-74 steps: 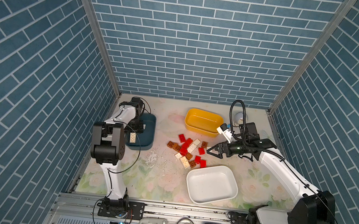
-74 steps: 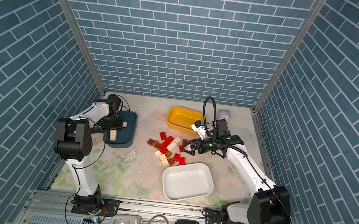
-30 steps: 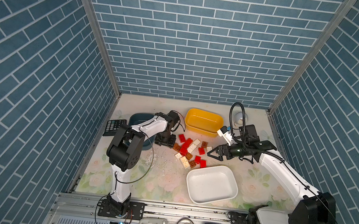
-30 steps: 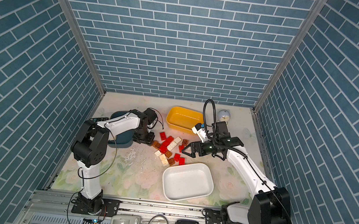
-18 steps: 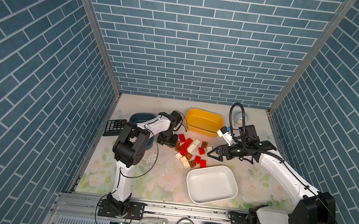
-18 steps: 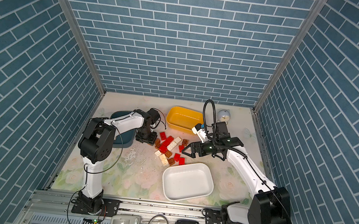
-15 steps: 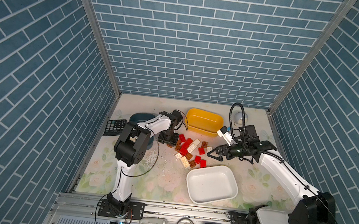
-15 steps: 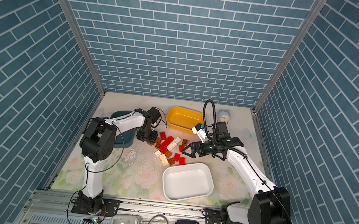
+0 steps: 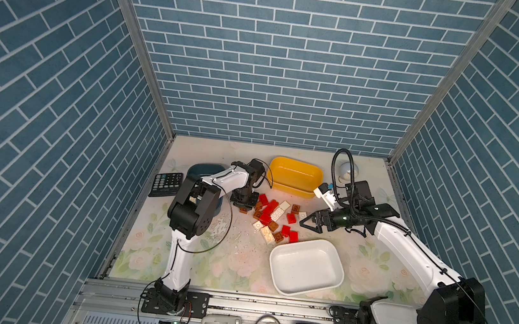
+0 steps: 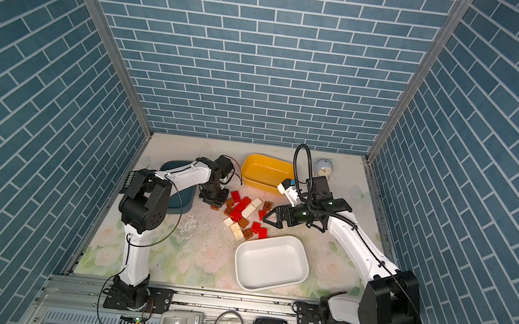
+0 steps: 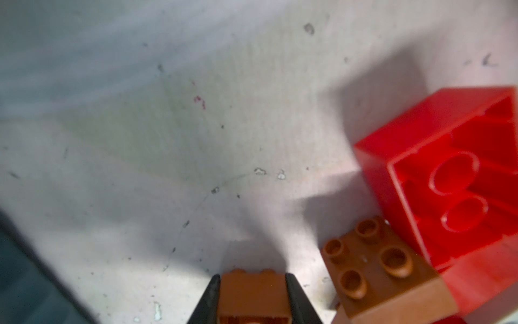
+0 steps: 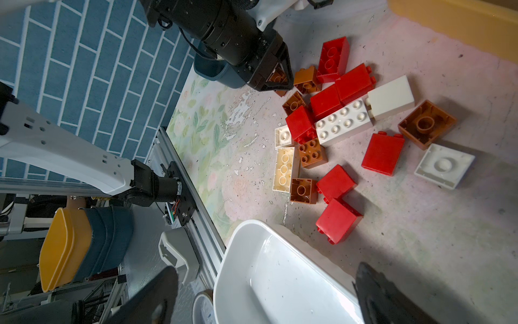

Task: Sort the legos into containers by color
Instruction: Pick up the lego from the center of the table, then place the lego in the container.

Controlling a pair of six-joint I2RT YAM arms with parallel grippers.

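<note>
**Left gripper** point(image 11: 251, 280): the jaws are closed onto a brown brick point(image 11: 252, 294), one finger on each smooth side wall. The tips sit low over the table point(image 11: 168, 140), at the near edge of the legos point(image 9: 273, 219).

**Procedure (judged):**
- Lift straight up before any sideways travel. A second brown brick point(image 11: 372, 261) lies just beside one finger, studs up. It touches an upturned red brick point(image 11: 454, 182) beyond it, and a slanted pull would likely drag both.
- Hold the squeeze steady, because the walls look slick.
- Carry the brick to the tub meant for brown. Which tub that is cannot be told.

**Orientation:** two stud bumps show on one edge of the held brick. It therefore appears to lie on its side, with the studs pointing along the table rather than up. The visible face looks near-square. Most of the brick is hidden, so its long axis cannot be told.

**Surroundings:**
- The teal tub point(image 9: 199, 169) stands near the gripper, on the side away from the legos.
- The yellow tub point(image 9: 294, 177) is near, past their corner.
- The white tub point(image 9: 306, 268) lies well apart, across them.
- The right gripper point(image 9: 307, 225) hovers at their opposite side, jaws spread wide and empty.
</note>
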